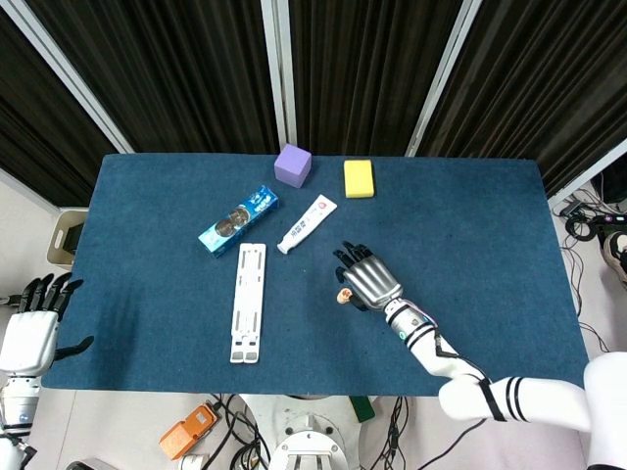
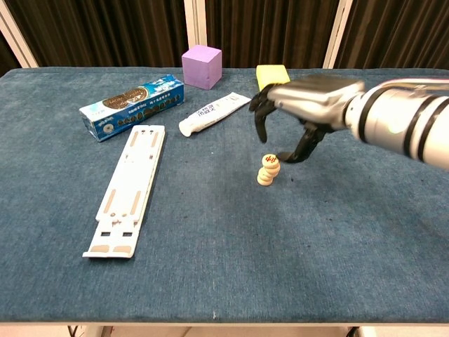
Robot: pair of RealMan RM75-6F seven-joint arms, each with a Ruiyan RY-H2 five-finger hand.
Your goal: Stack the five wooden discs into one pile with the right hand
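Right robot hand [image 2: 295, 112] hovers just above disc pile [image 2: 268, 169], fingers spread & curled down, holding nothing, not touching it. Pile stands upright mid desk [image 2: 210, 267], slightly uneven. Toothpaste tube [image 2: 213, 113] & biscuit box [image 2: 132, 107] lie beyond, to the left. Left robot hand [image 1: 34, 328] off desk edge, fingers apart, empty.
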